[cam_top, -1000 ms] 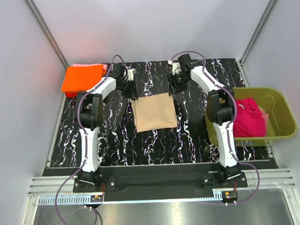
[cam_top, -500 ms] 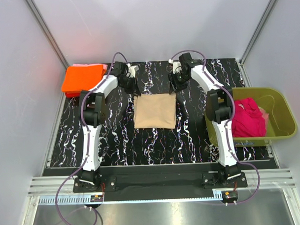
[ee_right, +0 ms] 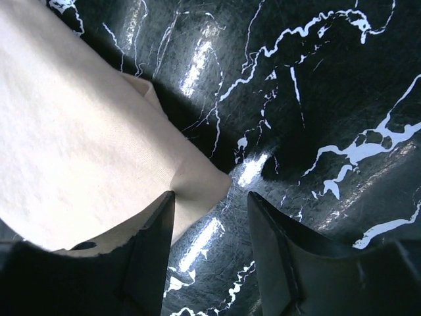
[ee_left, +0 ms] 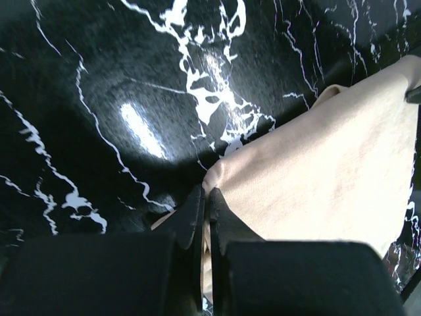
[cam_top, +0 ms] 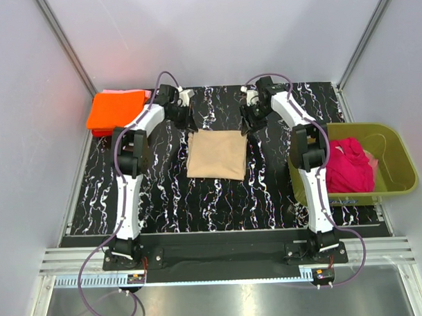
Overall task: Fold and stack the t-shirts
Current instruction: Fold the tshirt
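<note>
I count four t-shirts, one tub, two arms. One tan t-shirt (cam_top: 214,156) lies folded into a rough rectangle mid-surface, flat on the black marbled surface (cam_top: 164,194), between the two arms. One orange t-shirt (cam_top: 116,109) sits folded at the far left corner, with a sliver of one pale pink t-shirt (cam_top: 148,93) peeking out at its far edge; I can't tell how the pink one is folded. One magenta-red t-shirt (cam_top: 350,167) is bunched up, unfolded, inside the single olive-green tub (cam_top: 389,190) at the right edge. My left end effector (ee_left: 206,194) is down at the tan shirt's far left corner, fingers pressed together and pinching that corner of the cloth. My right end effector (ee_right: 210,197) is at the far right corner, jaws apart and gripping nothing: one finger is over the cloth edge, the other over bare surface, and the shirt corner lies in the gap between them. Both wrists are low, near the surface.
</note>
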`<state>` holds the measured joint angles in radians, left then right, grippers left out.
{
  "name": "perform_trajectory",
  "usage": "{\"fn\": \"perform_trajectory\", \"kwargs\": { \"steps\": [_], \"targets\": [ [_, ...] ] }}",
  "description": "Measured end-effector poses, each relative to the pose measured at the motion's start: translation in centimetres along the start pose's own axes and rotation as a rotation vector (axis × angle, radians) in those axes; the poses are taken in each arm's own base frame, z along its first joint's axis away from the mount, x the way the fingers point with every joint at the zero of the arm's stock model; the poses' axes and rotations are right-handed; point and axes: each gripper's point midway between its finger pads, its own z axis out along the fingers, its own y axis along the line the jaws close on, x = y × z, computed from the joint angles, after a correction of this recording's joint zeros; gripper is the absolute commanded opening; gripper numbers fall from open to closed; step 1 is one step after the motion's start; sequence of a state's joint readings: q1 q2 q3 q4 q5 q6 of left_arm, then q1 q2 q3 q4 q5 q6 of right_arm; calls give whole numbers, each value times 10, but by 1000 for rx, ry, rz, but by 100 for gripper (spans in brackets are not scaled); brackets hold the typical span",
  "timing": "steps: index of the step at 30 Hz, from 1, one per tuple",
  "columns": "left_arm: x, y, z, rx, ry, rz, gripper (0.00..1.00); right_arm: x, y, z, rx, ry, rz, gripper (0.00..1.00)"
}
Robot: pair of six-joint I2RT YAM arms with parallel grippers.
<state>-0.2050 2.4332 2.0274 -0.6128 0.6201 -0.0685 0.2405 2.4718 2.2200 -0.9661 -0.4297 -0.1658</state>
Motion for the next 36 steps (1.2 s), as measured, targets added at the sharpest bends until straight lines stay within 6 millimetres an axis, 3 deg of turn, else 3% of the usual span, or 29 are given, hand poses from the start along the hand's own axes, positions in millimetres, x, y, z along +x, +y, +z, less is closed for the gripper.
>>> {"fn": "perform_trajectory", "kwargs": {
  "steps": [10,13,14,17,25,36],
  "targets": [
    [-5,-1,-1,19,-12,-4,0,-4,7,5,-68,-10,-7,50],
    [-5,-1,-1,22,-12,-8,0,-4,7,9,-79,-7,-6,37],
    [-5,-2,-1,23,-11,-8,0,-3,7,10,-84,-6,-6,20],
    [-5,-2,-1,25,-12,-17,0,-2,8,10,-89,-2,-5,0],
    [-7,-8,-7,21,-19,-62,0,-3,10,10,-99,-5,-3,0],
    [-28,-52,-68,14,-126,-56,0,-16,25,-5,-112,-56,14,0]
  ]
}}
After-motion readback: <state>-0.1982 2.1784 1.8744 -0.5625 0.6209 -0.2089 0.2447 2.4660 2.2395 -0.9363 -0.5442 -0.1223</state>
